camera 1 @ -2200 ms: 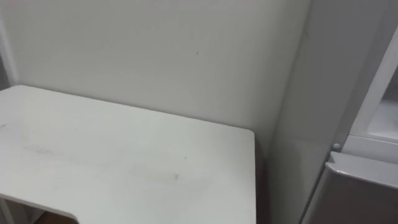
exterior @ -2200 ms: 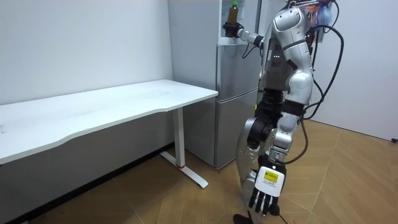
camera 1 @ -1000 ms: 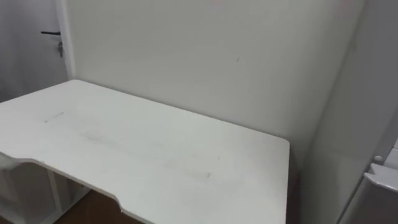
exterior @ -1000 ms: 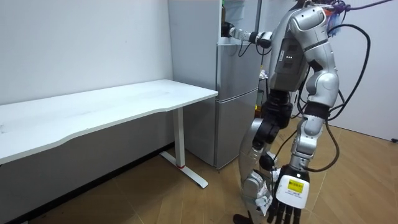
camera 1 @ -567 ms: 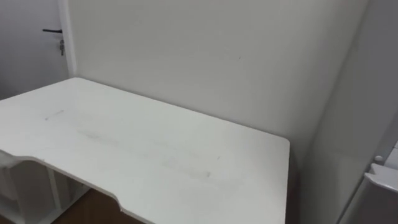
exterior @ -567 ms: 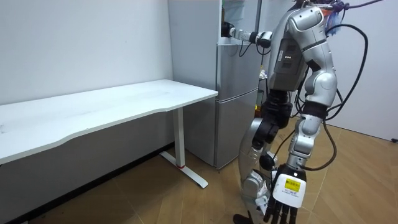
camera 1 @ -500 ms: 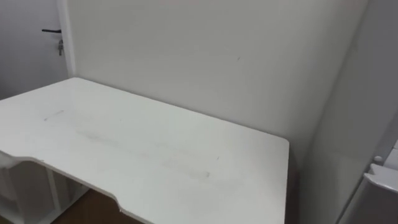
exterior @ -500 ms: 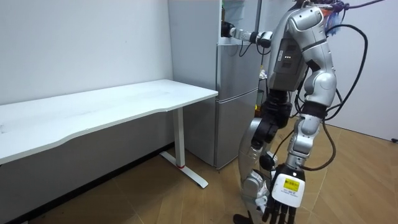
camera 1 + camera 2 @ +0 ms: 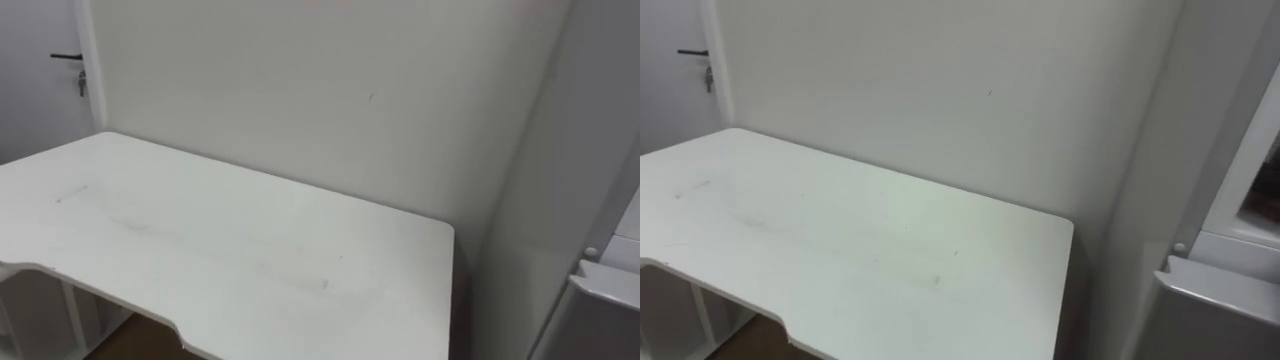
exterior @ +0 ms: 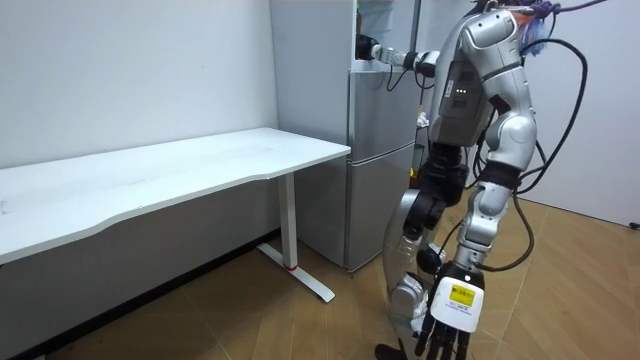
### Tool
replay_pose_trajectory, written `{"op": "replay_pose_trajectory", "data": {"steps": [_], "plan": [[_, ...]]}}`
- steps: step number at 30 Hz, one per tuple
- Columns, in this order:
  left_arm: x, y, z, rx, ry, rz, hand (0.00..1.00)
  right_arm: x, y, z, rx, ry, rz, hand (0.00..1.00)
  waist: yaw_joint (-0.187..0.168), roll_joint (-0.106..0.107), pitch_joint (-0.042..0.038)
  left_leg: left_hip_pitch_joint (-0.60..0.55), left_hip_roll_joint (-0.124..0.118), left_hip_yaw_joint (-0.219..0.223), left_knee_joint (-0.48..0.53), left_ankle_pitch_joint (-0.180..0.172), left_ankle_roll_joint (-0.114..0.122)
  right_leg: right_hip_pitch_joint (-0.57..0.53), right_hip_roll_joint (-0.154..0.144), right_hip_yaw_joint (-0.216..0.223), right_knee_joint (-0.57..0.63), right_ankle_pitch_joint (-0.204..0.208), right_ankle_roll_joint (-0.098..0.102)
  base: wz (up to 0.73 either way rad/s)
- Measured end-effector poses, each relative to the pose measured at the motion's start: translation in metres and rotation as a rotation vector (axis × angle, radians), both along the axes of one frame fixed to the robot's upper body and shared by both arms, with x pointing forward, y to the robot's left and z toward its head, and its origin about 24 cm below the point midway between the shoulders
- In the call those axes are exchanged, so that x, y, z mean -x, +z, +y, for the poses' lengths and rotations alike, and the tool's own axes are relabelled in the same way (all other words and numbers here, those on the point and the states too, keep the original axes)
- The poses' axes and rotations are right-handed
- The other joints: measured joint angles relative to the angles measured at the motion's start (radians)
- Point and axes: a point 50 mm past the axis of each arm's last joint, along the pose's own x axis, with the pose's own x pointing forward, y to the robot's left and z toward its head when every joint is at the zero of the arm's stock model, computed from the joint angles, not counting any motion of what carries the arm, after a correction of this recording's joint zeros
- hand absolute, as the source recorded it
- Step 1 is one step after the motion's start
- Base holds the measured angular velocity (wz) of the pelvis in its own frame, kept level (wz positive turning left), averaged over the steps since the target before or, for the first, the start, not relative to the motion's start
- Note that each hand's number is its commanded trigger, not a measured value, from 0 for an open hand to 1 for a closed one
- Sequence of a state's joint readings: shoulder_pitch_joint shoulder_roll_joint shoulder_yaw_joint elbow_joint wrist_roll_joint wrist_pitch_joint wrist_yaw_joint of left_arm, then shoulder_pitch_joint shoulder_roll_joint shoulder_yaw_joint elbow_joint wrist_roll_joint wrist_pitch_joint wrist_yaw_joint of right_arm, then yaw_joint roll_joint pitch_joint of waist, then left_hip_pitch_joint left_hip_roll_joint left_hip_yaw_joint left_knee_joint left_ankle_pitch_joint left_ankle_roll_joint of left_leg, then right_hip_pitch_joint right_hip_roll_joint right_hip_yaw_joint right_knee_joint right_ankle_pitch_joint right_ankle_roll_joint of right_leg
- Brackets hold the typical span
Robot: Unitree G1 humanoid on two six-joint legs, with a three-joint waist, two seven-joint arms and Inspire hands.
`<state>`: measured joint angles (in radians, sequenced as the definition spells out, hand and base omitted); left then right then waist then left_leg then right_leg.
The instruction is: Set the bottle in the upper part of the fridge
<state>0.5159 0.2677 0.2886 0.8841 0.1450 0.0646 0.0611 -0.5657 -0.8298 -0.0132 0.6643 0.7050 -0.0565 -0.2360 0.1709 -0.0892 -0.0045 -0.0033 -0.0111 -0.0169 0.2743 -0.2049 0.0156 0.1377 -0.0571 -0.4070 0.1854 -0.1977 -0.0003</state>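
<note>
Nearest the room camera, our left hand [image 10: 450,308] hangs low beside the legs, fingers slack and holding nothing. We stand before the fridge [image 10: 380,170], which sits just past the end of the white desk [image 9: 250,250]. Farther off, our right arm stretches almost level toward the open upper compartment [image 10: 385,22], and the right hand [image 10: 372,48] sits at its threshold. At that distance we cannot tell whether that hand grasps the bottle or is free of it; the bottle is likely already inside. Either way, the shelf lies straight ahead of the right hand and well apart from the left.
</note>
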Motion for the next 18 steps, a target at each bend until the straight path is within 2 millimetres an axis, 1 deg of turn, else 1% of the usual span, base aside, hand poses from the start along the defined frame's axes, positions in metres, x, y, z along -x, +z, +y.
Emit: {"op": "replay_pose_trajectory", "data": {"steps": [4, 8, 11, 14, 16, 18], "plan": [[-0.0003, -0.0012, -0.0023, 0.007, -0.013, 0.007, 0.00, 0.0002, 0.0014, -0.0002, 0.019, 0.016, -0.006, 0.00, -0.002, 0.007, -0.0001, 0.000, 0.000, 0.000, 0.000, 0.000, 0.000, 0.001, -0.001, -0.002, 0.000, 0.000, 0.000, 0.00], [0.0030, -0.0018, -0.0029, 0.015, -0.008, 0.019, 0.00, 0.0013, 0.0010, -0.0028, 0.010, 0.022, -0.005, 0.00, -0.005, 0.003, -0.0001, -0.001, -0.001, -0.002, -0.001, 0.000, 0.000, 0.002, -0.002, -0.010, 0.000, 0.000, 0.000, 0.02], [0.0056, -0.0014, -0.0026, 0.015, 0.005, 0.021, 0.00, 0.0017, 0.0013, -0.0035, 0.006, 0.021, -0.007, 0.00, -0.017, -0.004, -0.0009, -0.006, -0.003, -0.008, -0.001, 0.001, 0.001, 0.001, -0.008, -0.016, -0.003, -0.001, 0.002, 0.08], [0.0050, -0.0007, -0.0010, 0.012, 0.009, 0.015, 0.00, 0.0022, 0.0004, -0.0039, -0.005, 0.020, -0.010, 0.00, -0.034, -0.015, -0.0021, -0.012, -0.011, -0.019, 0.000, 0.001, 0.002, 0.006, -0.009, -0.029, -0.017, -0.001, 0.004, 0.10], [0.0041, -0.0003, -0.0002, 0.010, 0.011, 0.009, 0.00, 0.0048, -0.0019, -0.0060, -0.023, 0.014, -0.013, 0.00, -0.043, -0.022, -0.0075, -0.013, -0.016, -0.027, 0.000, 0.002, 0.003, 0.007, -0.008, -0.034, -0.017, -0.003, 0.008, 0.10], [0.0028, -0.0001, 0.0000, 0.009, 0.010, 0.002, 0.00, 0.0098, -0.0032, -0.0083, -0.033, 0.007, -0.023, 0.00, -0.054, -0.027, -0.0087, -0.011, -0.019, -0.028, 0.000, 0.001, 0.004, 0.015, -0.011, -0.043, -0.017, -0.003, 0.012, 0.15]]}}
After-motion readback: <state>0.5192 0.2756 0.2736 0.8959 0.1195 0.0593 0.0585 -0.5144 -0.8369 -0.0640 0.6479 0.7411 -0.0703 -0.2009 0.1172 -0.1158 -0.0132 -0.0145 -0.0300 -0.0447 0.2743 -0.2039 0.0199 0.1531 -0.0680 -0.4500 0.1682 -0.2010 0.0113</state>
